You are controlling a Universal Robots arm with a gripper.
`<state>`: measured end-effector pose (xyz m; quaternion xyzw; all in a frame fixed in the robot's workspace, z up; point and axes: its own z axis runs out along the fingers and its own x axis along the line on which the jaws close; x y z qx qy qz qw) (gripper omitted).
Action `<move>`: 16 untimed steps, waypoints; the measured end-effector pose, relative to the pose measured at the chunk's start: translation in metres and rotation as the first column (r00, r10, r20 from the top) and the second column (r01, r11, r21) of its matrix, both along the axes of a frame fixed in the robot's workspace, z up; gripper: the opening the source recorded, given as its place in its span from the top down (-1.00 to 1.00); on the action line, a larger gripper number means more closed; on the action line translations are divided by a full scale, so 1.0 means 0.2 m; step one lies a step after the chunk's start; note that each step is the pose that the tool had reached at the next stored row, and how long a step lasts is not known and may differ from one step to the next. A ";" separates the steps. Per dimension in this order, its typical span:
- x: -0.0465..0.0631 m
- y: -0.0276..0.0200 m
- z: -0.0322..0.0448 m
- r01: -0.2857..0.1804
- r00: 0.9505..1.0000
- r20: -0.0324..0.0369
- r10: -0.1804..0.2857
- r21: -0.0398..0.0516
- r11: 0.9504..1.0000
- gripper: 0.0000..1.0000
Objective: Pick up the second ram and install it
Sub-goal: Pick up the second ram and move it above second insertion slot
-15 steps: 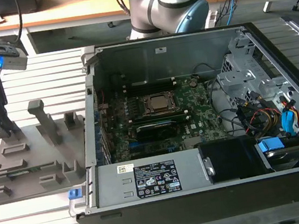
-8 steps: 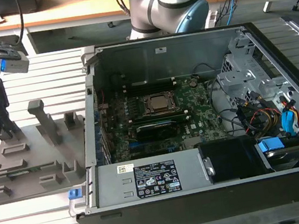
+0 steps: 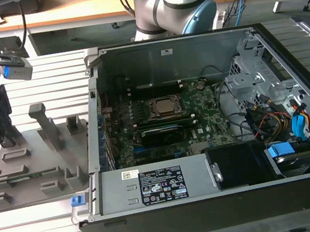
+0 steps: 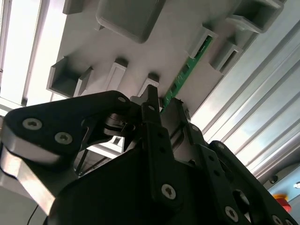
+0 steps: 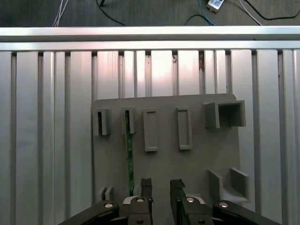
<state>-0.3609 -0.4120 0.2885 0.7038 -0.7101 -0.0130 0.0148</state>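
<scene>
1. Gripper (image 5: 161,183) hangs low over grey fixture plate (image 5: 197,164), fingers parted, clamping nothing.
2. Second ram (image 5: 128,154) stands on edge in a slot of that plate, long axis running straight away from the gripper.
3. Its near end is just beside one fingertip (image 5: 146,183); inside the gap or not, can't tell.
4. Plate sits at the exterior view's left, well apart from motherboard (image 3: 167,120) in open PC case (image 3: 219,215).

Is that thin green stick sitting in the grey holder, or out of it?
In. The green stick stands on edge in the grey holder's slots; the open gripper is not clamped on it.
</scene>
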 end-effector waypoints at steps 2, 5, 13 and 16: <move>0.00 0.000 -0.015 0.000 1.000 0.000 0.000 0.000 1.000 0.40; 0.00 0.000 -0.036 0.000 1.000 0.000 0.000 0.000 1.000 0.40; 0.00 0.000 -0.099 0.000 1.000 0.000 0.000 0.000 1.000 0.40; 0.00 0.000 -0.118 0.000 1.000 0.000 0.000 0.000 1.000 0.40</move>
